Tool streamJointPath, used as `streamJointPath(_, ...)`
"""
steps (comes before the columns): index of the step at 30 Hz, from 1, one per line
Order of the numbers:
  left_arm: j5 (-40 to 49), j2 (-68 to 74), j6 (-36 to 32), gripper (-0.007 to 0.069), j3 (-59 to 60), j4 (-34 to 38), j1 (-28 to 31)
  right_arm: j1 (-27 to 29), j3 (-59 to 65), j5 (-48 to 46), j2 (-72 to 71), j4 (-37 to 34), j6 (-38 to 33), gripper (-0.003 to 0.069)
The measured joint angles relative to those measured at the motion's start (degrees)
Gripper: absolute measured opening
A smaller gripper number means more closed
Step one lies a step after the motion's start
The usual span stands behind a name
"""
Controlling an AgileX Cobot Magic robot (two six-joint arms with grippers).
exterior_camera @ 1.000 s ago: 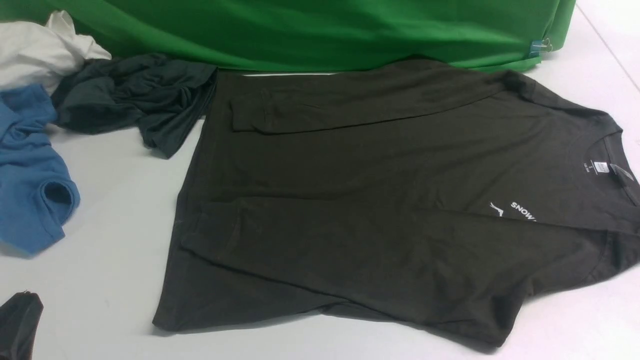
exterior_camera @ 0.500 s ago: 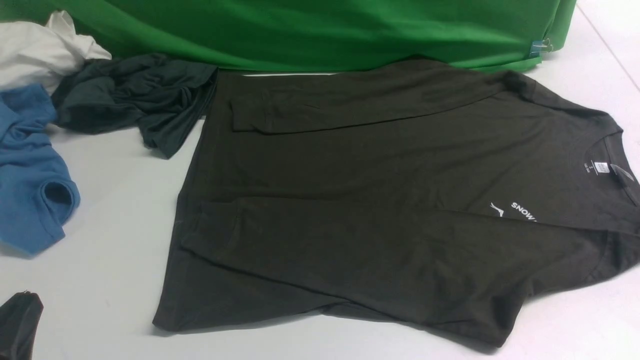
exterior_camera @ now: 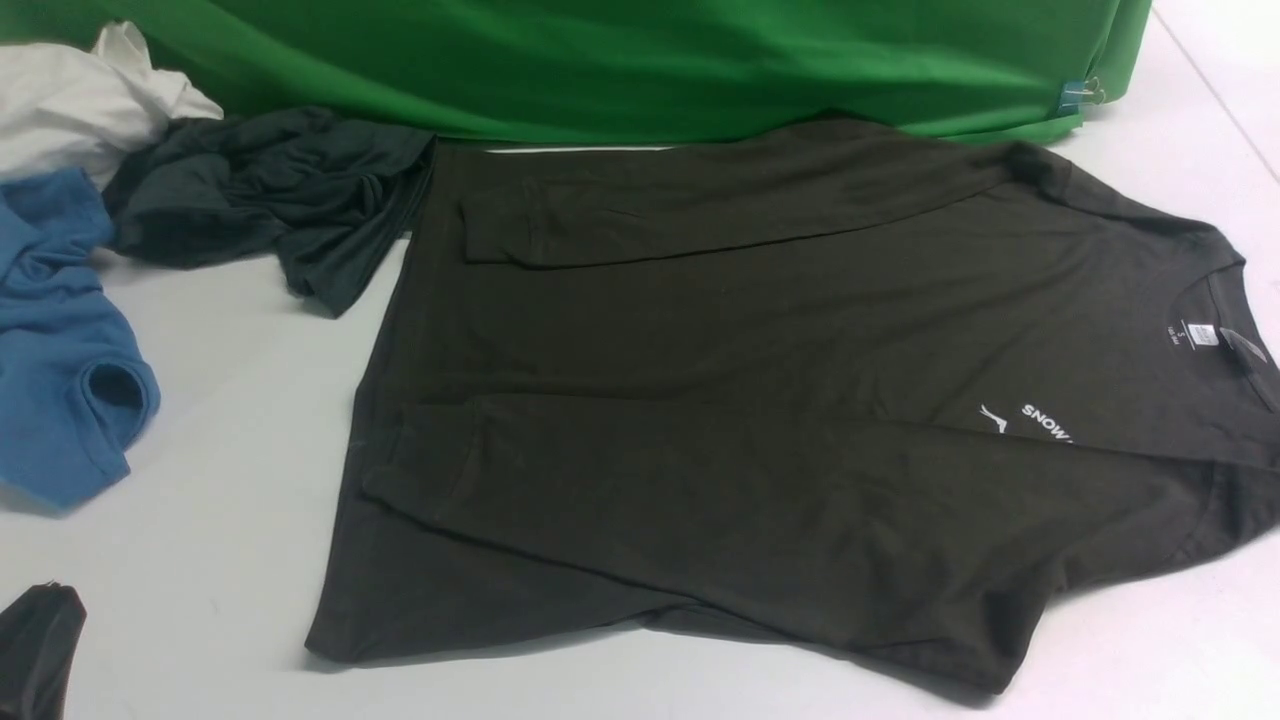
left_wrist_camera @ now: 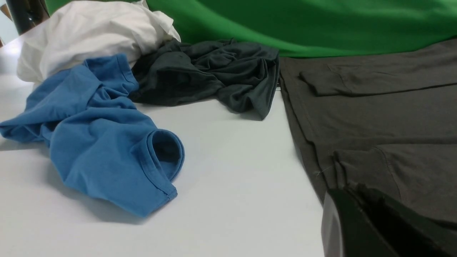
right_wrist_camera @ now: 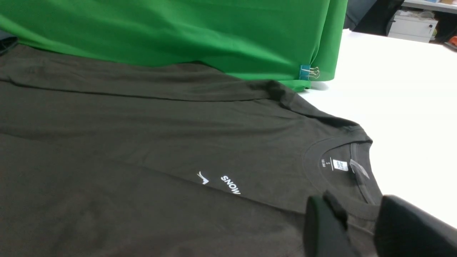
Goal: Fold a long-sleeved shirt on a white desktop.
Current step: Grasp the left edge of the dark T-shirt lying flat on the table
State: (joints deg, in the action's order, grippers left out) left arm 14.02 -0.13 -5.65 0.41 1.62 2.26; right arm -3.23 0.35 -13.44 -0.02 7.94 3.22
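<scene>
The long-sleeved shirt (exterior_camera: 760, 400) lies flat on the white desktop (exterior_camera: 220, 420), collar to the right, with both sleeves folded across its body. Its white "SNOW" print (right_wrist_camera: 230, 184) and neck label (right_wrist_camera: 340, 165) face up. My right gripper (right_wrist_camera: 357, 214) is out of the front view. It stands part open, well above the desk on the near side of the shirt, with shirt fabric showing between its fingers. My left gripper (exterior_camera: 40, 640) sits at the desk's near left corner, apart from the shirt's hem (left_wrist_camera: 310, 150). Its fingers (left_wrist_camera: 351, 200) look pressed together with nothing held.
A dark teal-grey garment (exterior_camera: 270, 195), a blue garment (exterior_camera: 60, 340) and a white one (exterior_camera: 80, 100) are heaped at the back left. The green backdrop (exterior_camera: 640, 60) hangs behind, held by a clip (exterior_camera: 1080, 95). A thin pale strip shows at the shirt's far edge.
</scene>
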Motion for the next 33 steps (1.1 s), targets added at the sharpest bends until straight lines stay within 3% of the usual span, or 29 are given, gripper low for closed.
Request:
streamJointPath(10,0.0,0.0,0.0,0.0021,0.0,0.0,0.0,0.0,0.0,4.3,0.0,-0.1,0.1,0.0242)
streamJointPath(13,0.0,0.0,0.0,0.0021,0.0,0.0,0.0,0.0,0.0,9.3,-0.1,-0.3,2.4,0.0242)
streamJointPath(16,-1.5,0.0,0.0,0.0021,0.0,-1.3,0.0,0.0,0.0,16.7,-0.1,-0.4,9.1,0.0242)
streamJointPath(19,-7.0,0.0,0.0,0.0021,0.0,-1.3,0.0,0.0,0.0,22.1,-0.1,-0.5,12.4,0.0242)
streamJointPath(23,-21.7,0.0,0.2,0.0021,0.0,-0.9,0.0,0.0,0.0,32.0,-0.1,-0.5,17.6,0.0242)
streamJointPath(26,-40.0,0.0,6.3,0.0021,0.0,-0.6,0.0,0.0,0.0,44.1,0.2,-0.5,24.0,0.0242)
streamJointPath(28,-49.0,0.0,9.0,0.0021,-0.1,-0.1,0.0,0.0,-0.9,46.3,1.4,-0.5,24.9,0.0242)
streamJointPath(30,-50.9,-0.1,12.0,0.0021,-1.4,-0.1,0.0,0.0,-3.7,45.9,2.9,-0.5,25.4,0.0242)
streamJointPath(33,-46.2,1.5,16.0,0.0021,-8.9,-2.8,0.0,0.0,-13.0,42.5,7.1,-0.5,25.8,0.0242)
